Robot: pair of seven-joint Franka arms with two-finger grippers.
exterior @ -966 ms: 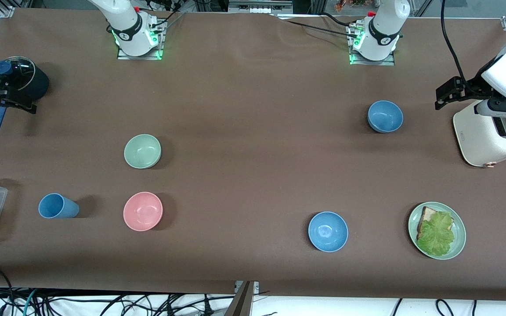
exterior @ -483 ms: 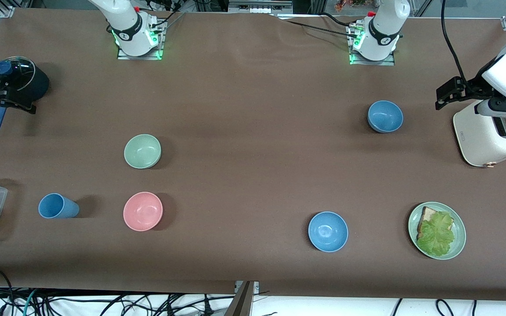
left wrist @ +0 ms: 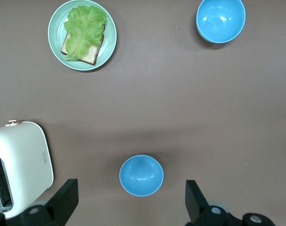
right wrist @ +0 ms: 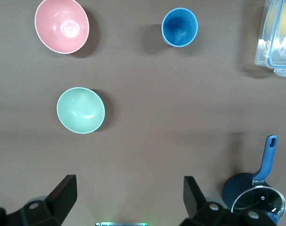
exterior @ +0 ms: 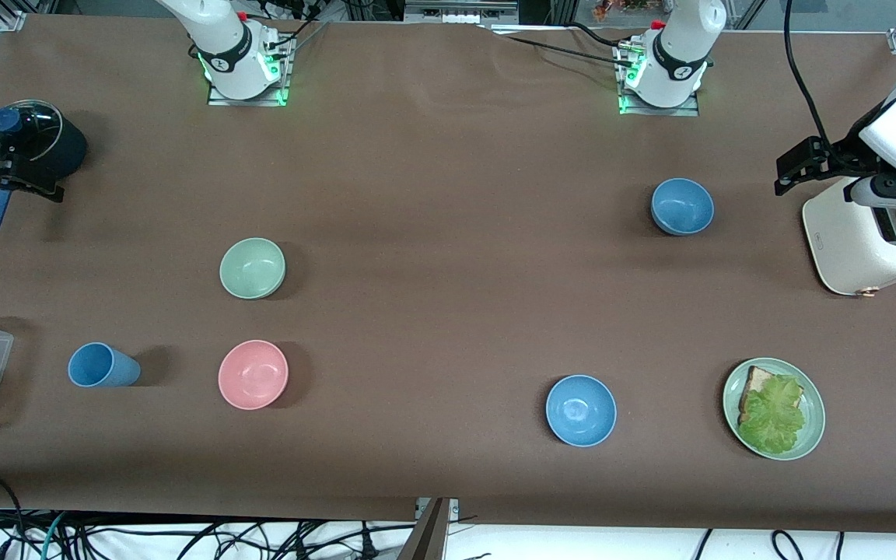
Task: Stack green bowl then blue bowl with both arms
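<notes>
No legible text or numbers are showing anywhere. The toaster (exterior: 868, 241) is bearing a small red triangular warning sign on its top face beside the slot, with tiny print under it that cannot be read.

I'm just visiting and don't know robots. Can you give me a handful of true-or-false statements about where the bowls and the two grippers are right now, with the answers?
1. The small pale mint-green bowl sits empty on the brown table. True.
2. The dull steel-blue bowl is stacked inside the green bowl. False: it stands alone, toward the left arm's end.
3. The left gripper is open, over the table by that blue bowl. True.
4. The right gripper holds the round pink bowl. False: it is open and empty.
5. The round green plate carries bread and lettuce. True.
</notes>
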